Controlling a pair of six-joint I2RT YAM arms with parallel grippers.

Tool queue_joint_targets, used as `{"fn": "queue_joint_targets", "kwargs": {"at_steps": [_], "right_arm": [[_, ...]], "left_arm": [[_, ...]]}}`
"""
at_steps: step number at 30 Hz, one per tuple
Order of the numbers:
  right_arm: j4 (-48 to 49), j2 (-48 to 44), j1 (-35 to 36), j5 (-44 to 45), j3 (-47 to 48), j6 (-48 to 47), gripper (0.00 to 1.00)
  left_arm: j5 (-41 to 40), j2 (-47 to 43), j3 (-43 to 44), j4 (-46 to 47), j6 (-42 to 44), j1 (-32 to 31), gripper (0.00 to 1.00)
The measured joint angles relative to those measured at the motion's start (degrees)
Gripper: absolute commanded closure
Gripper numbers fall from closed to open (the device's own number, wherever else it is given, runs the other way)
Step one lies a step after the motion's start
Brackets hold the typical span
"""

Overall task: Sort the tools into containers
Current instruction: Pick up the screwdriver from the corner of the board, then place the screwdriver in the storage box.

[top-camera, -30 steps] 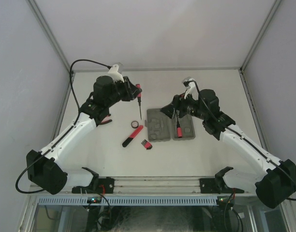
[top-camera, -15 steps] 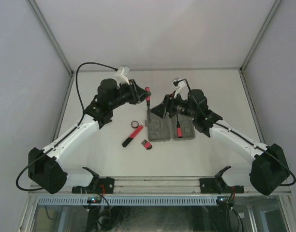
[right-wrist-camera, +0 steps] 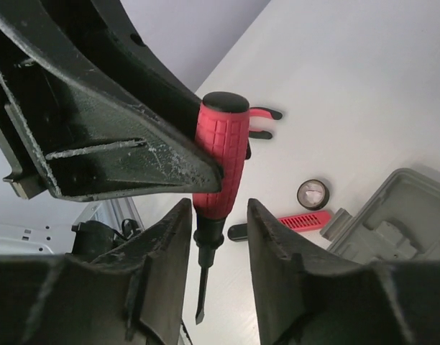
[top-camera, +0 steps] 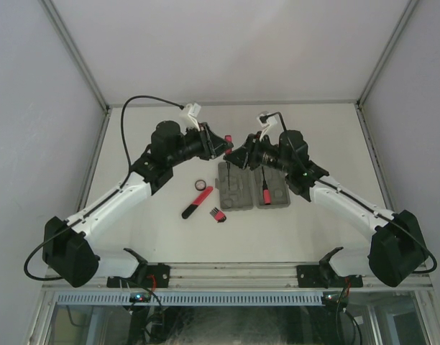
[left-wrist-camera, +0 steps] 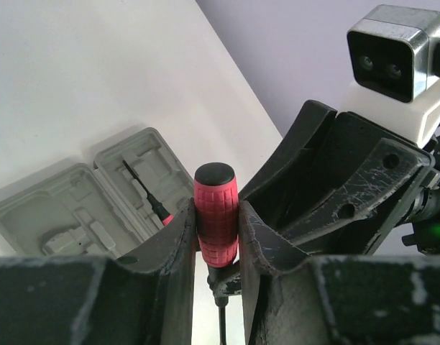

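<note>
**Left wrist: screwdriver handover, mid-air**

Left gripper [left-wrist-camera: 216,215] is clamped on the red-handled screwdriver [left-wrist-camera: 216,192], above the far edge of the grey case [left-wrist-camera: 83,208]. Right gripper [right-wrist-camera: 218,210] has jaws apart, straddling the handle base. Next, I reckon: right clamps, left releases. The right half holds one red-handled tool [top-camera: 265,194]; the left half shows none.

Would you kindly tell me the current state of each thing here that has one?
left claw, shut on the screwdriver
right claw, open, straddling the screwdriver handle
screwdriver, held clear of the table
tool case, open, red-handled tool in one half
black ring, loose on table
hex key set, loose on table
long red-black tool, loose on table
</note>
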Motion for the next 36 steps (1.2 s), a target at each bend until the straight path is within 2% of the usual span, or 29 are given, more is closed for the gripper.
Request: {"fn": "queue_joint_targets", "kwargs": {"at_steps": [4,9,12,16,22,30,36], "right_arm": [[0.0,0.1,-0.2,-0.1,0.0,0.4,0.8],[-0.1,0.2,-0.4,-0.1,0.1,0.9,0.99],[-0.5,0.2,-0.9,-0.2,0.2,1.1,1.0],[-1.2,0.1,-1.1,-0.1,0.4,0.9,1.0],[-7.2,-1.0,-1.6,3.7,0.7,-1.2,1.0],[-14.8,-3.1,-3.9,11.0,0.7,-4.1,1.0],[-18.4,-3.6,-6.8,12.8,0.7,-4.4,1.0]], "left_arm": [[0.1,0.2,0.0,0.1,-0.5,-0.2,0.98],[-0.2,0.3,0.0,0.3,-0.9,-0.2,0.81],[-0.5,0.3,0.0,0.4,-1.0,-0.2,0.72],[-1.2,0.3,0.0,0.2,-0.9,-0.2,0.67],[-4.3,0.3,0.0,-2.7,0.1,-0.2,0.52],[-6.6,0.1,0.0,-6.1,2.0,2.7,0.5],[-8.2,0.1,0.0,-8.4,3.6,4.4,0.5]]}}
